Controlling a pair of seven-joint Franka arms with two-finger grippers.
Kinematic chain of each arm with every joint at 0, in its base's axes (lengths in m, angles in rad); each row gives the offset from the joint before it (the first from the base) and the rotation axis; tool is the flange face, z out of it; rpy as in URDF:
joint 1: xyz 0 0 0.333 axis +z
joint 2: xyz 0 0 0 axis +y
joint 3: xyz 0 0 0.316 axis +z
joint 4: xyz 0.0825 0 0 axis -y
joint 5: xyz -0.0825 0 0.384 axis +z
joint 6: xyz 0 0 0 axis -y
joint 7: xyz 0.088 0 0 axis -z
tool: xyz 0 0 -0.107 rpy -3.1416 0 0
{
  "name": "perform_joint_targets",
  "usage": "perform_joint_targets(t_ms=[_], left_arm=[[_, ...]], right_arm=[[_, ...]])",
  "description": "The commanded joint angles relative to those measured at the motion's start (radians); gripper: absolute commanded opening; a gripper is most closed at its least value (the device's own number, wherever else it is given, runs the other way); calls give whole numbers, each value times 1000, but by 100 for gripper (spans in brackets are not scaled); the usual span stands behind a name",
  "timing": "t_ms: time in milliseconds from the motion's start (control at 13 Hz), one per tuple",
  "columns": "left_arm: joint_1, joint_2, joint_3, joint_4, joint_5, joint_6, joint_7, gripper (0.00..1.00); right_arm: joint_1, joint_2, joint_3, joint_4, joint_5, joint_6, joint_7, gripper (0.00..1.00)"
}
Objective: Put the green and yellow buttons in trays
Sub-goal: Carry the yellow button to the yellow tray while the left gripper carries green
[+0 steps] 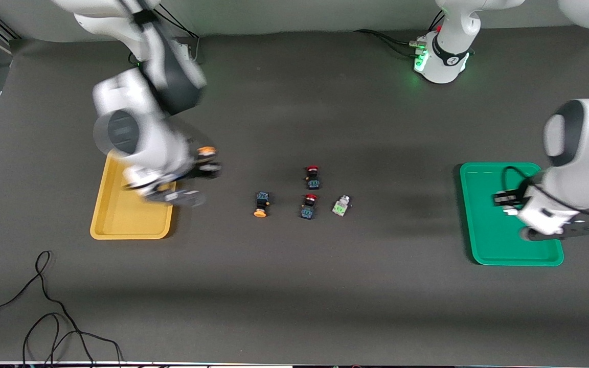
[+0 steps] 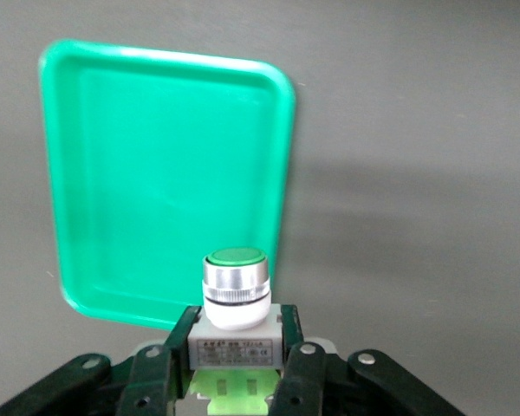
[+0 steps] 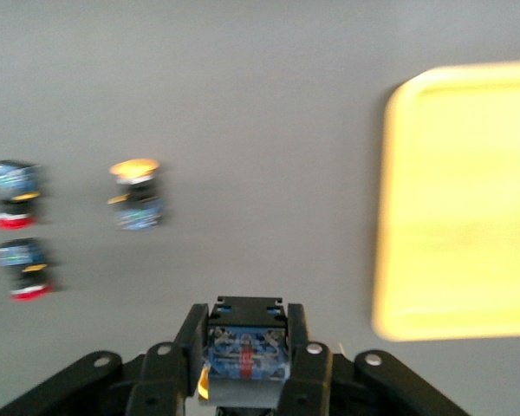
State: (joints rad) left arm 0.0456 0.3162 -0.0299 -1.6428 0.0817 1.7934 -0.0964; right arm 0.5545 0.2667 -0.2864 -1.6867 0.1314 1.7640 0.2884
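Both are carrying: left gripper point(image 2: 234, 368) is clamping a whitish-grey green-capped button point(image 2: 235, 290) over the shallow green plastic tray point(image 1: 483, 240); right gripper point(image 3: 243, 364) is pinching a dark yellow-capped button point(image 1: 206, 152) beside the yellow plastic tray point(image 1: 120, 225). Centre up, lower, then release.

This looks like a robotics lab or test bench rather than a home or shop. Two white industrial arm bases stand at the top of the frame, the one at upper right point(image 1: 445, 56) lit with a green status light and fed by loose cables point(image 1: 391, 41). A plain dark grey table point(image 1: 294, 296) fills the view, bare of household clutter. More black cable point(image 1: 44, 306) trails at lower left. The pale strip along the top edge is probably a wall.
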Motion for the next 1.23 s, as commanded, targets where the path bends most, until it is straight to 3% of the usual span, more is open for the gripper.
perform_joint_targets(t_ms=[0,154,308,462,538,769,923,1000,1077,1154], left_arm=[[94,-8,-12,-90,7,102,143,0],[134,-3,-12,-208,7,269,208,0],[155,3,-10,-367,9,509,224,0],[184,26,-12,-481,12,706,272,0],[195,38,-10,-511,12,769,300,0],[249,63,-12,-523,12,799,371,0],[287,92,-12,-523,12,839,408,0],[287,104,-12,-526,12,856,408,0],[289,118,-12,-526,12,860,408,7],[293,121,-12,-526,12,870,408,58]], right_arm=[[12,-81,-202,-100,-35,2,-263,13],[10,-80,-342,-145,-56,47,-423,10],[4,-69,-419,-288,-47,240,-556,9],[-28,-12,-433,-414,-15,448,-621,9],[-31,47,-432,-426,17,503,-640,9],[-31,208,-424,-419,221,580,-744,9],[-21,252,-422,-412,283,589,-772,12],[-22,259,-422,-403,284,589,-769,55],[-21,263,-422,-392,284,580,-759,92],[-22,260,-422,-389,284,578,-758,100]])
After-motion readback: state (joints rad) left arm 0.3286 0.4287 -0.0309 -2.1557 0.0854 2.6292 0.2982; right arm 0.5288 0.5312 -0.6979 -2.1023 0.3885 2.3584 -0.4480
